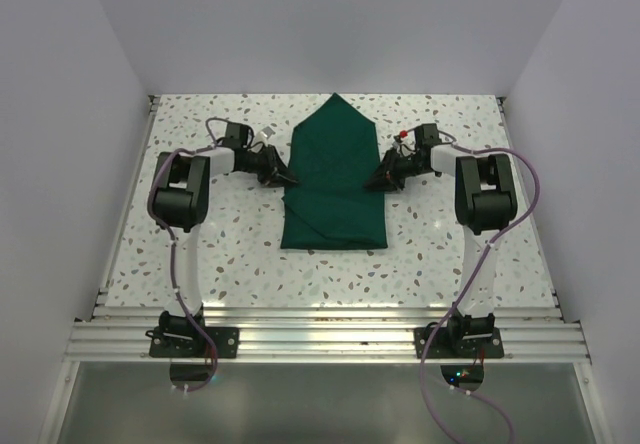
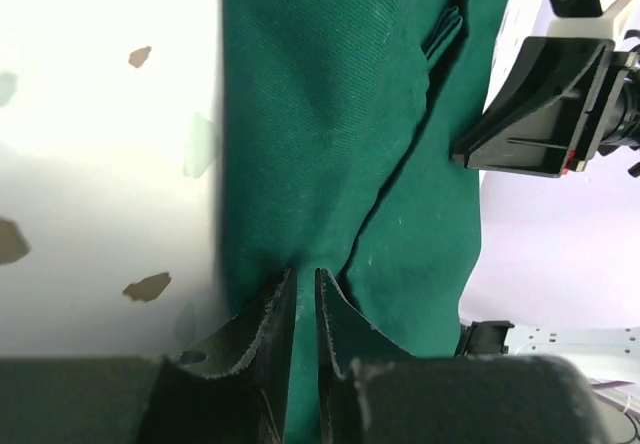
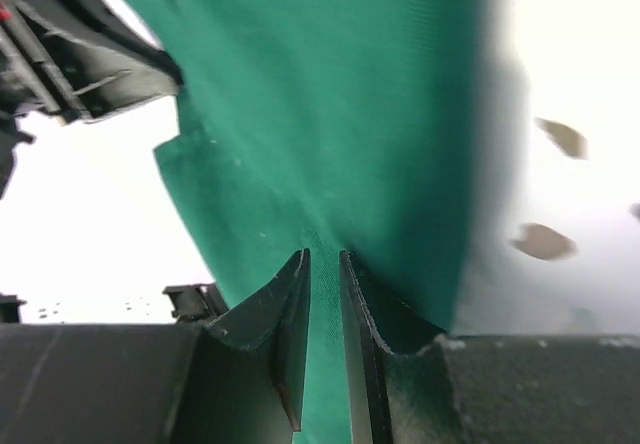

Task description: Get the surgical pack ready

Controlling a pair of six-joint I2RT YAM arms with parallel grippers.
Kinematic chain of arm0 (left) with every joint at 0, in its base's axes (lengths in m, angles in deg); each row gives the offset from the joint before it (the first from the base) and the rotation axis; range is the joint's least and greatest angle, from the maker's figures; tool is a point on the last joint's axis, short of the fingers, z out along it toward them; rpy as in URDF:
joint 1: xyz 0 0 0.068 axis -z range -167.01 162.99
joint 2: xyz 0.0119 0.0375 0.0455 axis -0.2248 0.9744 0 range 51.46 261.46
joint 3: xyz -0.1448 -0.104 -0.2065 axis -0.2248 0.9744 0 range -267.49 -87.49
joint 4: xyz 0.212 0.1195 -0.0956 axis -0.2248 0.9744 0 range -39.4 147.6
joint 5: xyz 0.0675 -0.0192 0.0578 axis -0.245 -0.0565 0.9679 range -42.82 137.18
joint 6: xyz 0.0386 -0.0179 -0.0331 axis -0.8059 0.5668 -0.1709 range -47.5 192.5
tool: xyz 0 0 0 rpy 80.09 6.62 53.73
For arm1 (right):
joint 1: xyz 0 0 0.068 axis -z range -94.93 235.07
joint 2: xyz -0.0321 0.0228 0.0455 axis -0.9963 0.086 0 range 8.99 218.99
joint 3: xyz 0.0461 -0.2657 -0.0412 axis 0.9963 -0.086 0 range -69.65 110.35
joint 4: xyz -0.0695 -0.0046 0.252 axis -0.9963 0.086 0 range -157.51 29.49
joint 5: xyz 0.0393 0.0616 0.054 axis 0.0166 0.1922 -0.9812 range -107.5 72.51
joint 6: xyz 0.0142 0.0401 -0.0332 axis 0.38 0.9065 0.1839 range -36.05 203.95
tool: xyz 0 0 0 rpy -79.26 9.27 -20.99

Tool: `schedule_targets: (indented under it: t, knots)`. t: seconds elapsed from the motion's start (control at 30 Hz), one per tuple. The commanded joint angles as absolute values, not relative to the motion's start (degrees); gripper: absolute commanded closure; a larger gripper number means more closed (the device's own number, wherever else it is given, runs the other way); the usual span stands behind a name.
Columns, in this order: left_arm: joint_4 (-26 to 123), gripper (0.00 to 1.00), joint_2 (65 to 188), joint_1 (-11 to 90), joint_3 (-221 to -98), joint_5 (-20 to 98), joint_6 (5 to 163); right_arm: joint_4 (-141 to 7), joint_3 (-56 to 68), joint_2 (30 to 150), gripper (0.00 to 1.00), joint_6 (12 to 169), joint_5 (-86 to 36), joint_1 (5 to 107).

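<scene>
Centrally on the speckled worktop (image 1: 240, 254) lies the dark green drape (image 1: 335, 179), its far end folded to a point. The left pincer (image 1: 283, 177) is at its left edge and the right pincer (image 1: 378, 180) at its right edge, facing each other across the cloth; white walls (image 1: 60, 114) flank the worktop

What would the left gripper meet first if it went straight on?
The green drape: its edge sits just under the left gripper; beyond that, probably the right gripper opposite.
</scene>
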State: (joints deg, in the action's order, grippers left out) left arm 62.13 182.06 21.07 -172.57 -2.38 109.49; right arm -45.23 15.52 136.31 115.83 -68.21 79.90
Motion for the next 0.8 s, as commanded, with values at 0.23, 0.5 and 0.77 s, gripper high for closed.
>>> schedule_targets:
  t: [0.23,0.5,0.77]
  knots:
    - [62.6,0.87,178.8,17.9,-173.5,4.5,104.3,-44.8,15.9,132.9,0.76,111.2,-57.5,80.2]
    - [55.2,0.64,181.8,17.9,-183.5,5.5,109.4,-47.4,32.1,135.8,0.61,115.3,-49.2,80.2]
    - [52.9,0.48,190.5,18.3,-196.9,10.5,108.1,-45.3,47.7,147.3,0.26,115.4,-39.5,79.7]
